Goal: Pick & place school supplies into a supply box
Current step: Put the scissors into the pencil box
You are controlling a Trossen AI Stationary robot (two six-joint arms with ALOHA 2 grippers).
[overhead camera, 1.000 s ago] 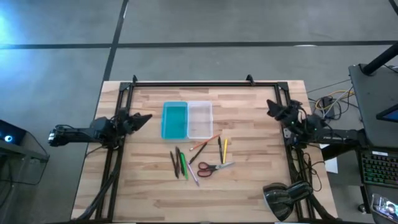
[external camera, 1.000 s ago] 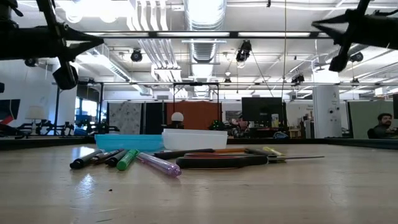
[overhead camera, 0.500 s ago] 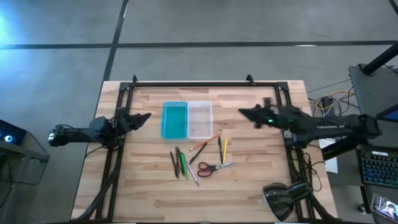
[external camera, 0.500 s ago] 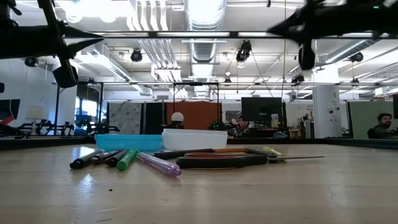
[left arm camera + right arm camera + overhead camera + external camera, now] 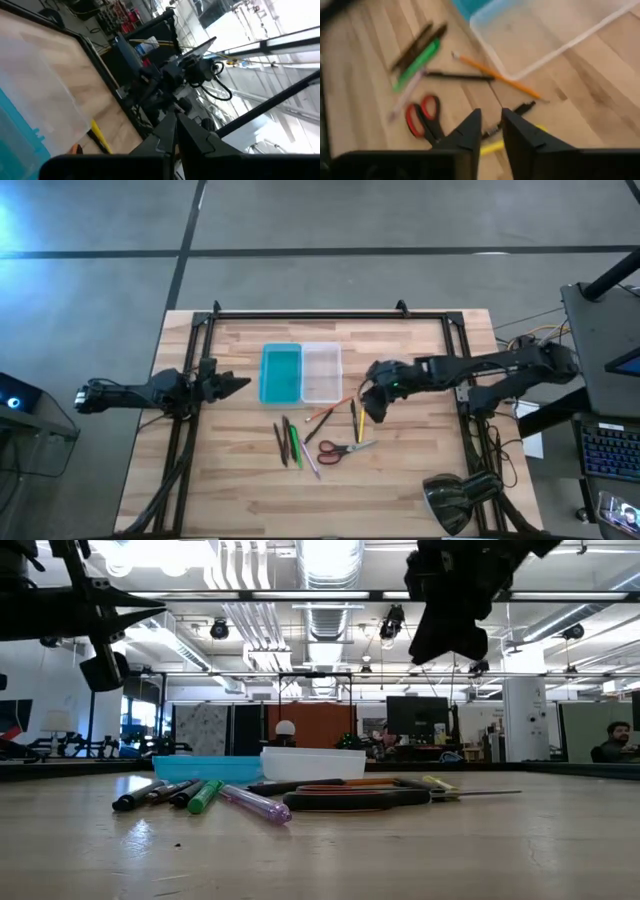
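Note:
The supply box lies open in the table's middle, with its teal half [image 5: 281, 373] beside its clear half [image 5: 321, 372]. In front of it lie red-handled scissors [image 5: 340, 449], a green marker among dark pens [image 5: 290, 442], an orange pencil [image 5: 330, 410], and a yellow pencil beside a black pen [image 5: 358, 420]. My right gripper [image 5: 375, 406] hangs above the yellow pencil, tipped downward, fingers narrowly open [image 5: 491, 117]. Shut and touching nothing, my left gripper [image 5: 238, 383] hovers left of the teal half.
A black frame [image 5: 300, 315] runs along the table's far edge and both sides. A lamp head [image 5: 455, 500] sits at the near right corner. Bare wood shows at the table's near part and right of the supplies. A person [image 5: 615, 740] sits far behind.
My right arm has swung from the table's right edge toward the centre and tipped its gripper downward, ending above the yellow pencil and black pen. My left gripper has shifted slightly toward the teal half. The supplies and box have stayed in place.

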